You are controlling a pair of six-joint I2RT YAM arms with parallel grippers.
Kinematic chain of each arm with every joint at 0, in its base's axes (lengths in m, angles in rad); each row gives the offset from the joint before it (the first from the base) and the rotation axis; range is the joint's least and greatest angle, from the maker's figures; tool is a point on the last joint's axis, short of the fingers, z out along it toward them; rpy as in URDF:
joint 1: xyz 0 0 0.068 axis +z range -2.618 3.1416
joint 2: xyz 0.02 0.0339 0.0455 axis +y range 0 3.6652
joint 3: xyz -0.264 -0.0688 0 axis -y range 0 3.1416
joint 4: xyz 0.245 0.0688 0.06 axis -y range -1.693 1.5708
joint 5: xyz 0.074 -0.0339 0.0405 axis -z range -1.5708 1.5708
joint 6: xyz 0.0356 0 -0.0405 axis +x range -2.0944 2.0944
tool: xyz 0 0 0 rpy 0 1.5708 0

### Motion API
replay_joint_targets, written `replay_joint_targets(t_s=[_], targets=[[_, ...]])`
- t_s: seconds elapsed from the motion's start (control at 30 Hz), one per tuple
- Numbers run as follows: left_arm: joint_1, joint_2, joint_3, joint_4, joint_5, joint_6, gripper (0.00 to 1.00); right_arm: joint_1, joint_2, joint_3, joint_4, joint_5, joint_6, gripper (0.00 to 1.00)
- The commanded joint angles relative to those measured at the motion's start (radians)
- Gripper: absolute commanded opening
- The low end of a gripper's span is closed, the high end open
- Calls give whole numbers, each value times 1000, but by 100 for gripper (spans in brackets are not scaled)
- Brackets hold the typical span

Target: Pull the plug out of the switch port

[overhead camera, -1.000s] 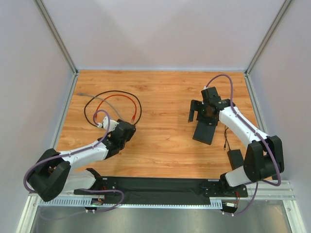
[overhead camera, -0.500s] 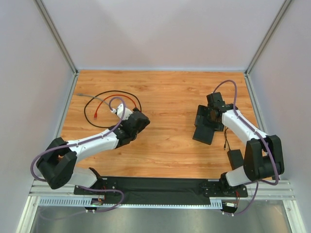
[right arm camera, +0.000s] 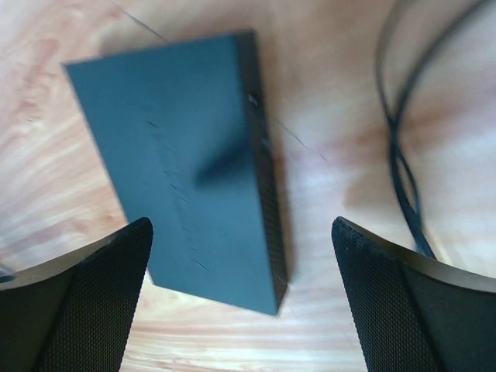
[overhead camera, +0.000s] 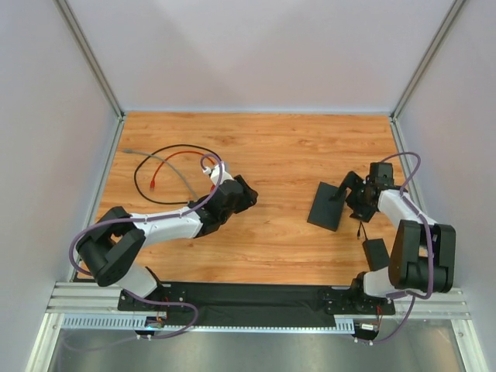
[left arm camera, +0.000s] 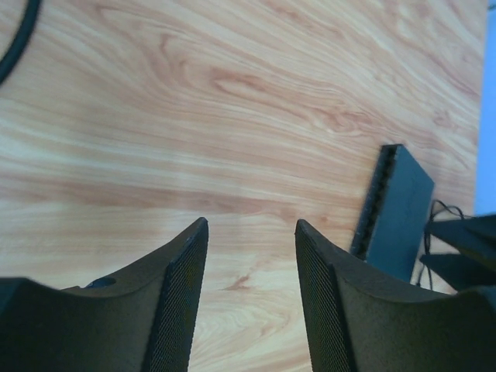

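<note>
The wooden table point(overhead camera: 271, 147) carries everything. Both arms reach over it, the left toward the middle, the right along the right edge. The switch point(overhead camera: 328, 206) lies flat near that right edge, about midway between the near and far sides. The right gripper point(right arm camera: 240, 225) is above it, jaws spread wide, one over the box and the other off its right side, pinching nothing. The left gripper point(left arm camera: 250, 222) hangs over bare wood near the middle, jaws partly spread and empty, facing the switch's grilled long side. A red cable point(overhead camera: 160, 172) lies by the left edge, well apart from the switch. No lead shows in any port, though the port face is not plainly seen, so the plug is probably out. If one remains, the right jaws should clamp the box across its width while the left gripper draws the plug straight along the port, without twisting. Otherwise both should lift clear without nudging the box.
</note>
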Motion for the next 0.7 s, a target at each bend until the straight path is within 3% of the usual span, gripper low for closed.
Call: replay_joint_targets(t_s=[0.0, 0.33, 0.43, 0.57, 0.67], targets=[[-1, -15, -36, 187, 64, 93, 57, -5, 66, 66, 134, -103, 12, 100], [0, -18, -61, 284, 101, 153, 62, 45, 333, 322, 189, -230, 11, 100], [0, -15, -61, 290, 100, 150, 62, 131, 430, 483, 108, -296, -17, 100], [0, -53, -85, 305, 77, 152, 62, 343, 537, 687, -23, -295, -61, 100], [0, -93, -112, 298, 43, 170, 62, 374, 545, 770, -86, -232, -52, 100]])
